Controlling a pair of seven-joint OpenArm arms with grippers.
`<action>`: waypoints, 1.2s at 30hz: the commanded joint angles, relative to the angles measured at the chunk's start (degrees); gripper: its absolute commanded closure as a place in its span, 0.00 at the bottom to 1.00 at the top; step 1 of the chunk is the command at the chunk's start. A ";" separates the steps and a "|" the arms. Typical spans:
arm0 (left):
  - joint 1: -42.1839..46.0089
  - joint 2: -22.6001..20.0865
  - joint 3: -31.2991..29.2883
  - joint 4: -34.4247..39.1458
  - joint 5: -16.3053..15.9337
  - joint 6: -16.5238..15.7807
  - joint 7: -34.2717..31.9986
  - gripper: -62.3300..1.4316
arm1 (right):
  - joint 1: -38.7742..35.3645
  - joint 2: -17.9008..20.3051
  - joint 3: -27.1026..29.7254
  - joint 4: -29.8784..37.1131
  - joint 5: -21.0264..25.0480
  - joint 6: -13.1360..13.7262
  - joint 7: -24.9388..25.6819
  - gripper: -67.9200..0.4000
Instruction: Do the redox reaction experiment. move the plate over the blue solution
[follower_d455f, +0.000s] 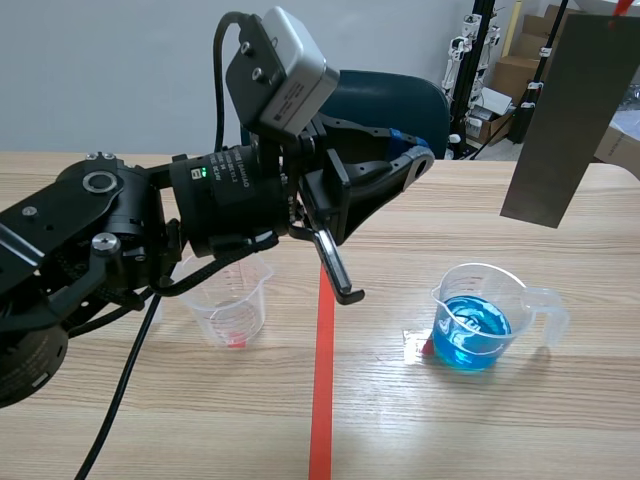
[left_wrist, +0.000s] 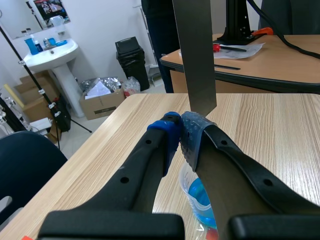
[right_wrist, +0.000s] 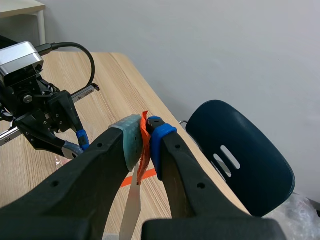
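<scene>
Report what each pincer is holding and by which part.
The right pincer grips the grey plate by its top end, which carries an orange strip; the plate hangs down from it. The left pincer is shut on nothing.

The wooden table (follower_d455f: 560, 430) carries a clear beaker (follower_d455f: 232, 305) at 9 o'clock of the beaker of blue solution (follower_d455f: 478, 318)

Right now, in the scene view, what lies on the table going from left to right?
clear beaker → orange-red tape line → beaker of blue solution
</scene>
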 joint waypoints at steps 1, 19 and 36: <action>-0.35 0.90 -0.11 0.61 -0.76 0.07 -0.66 0.91 | 0.70 0.61 0.81 0.52 0.85 0.35 1.11 0.99; -1.09 0.92 2.38 0.59 -2.93 -1.20 3.04 0.91 | 0.70 0.61 1.90 0.52 0.90 0.35 1.31 0.99; -1.09 0.90 2.40 0.59 -2.93 -1.16 4.44 0.91 | 0.68 0.59 1.88 0.52 0.87 0.35 1.07 0.99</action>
